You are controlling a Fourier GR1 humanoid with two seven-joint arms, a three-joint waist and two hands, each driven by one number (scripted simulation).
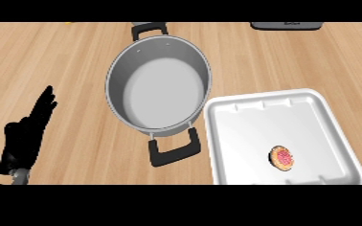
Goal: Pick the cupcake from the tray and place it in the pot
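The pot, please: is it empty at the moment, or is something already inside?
Empty. The pot shows only its bare grey bottom, and the cupcake lies on the white tray.

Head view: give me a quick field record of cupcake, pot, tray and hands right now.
cupcake: on the tray, lower middle, untouched
tray: white, right of pot, near corner close to the pot's near handle
pot: grey, nothing inside, black handles near and far
left robot hand: open, fingers up, resting at left edge
right robot hand: not in view
task step: pick not yet begun
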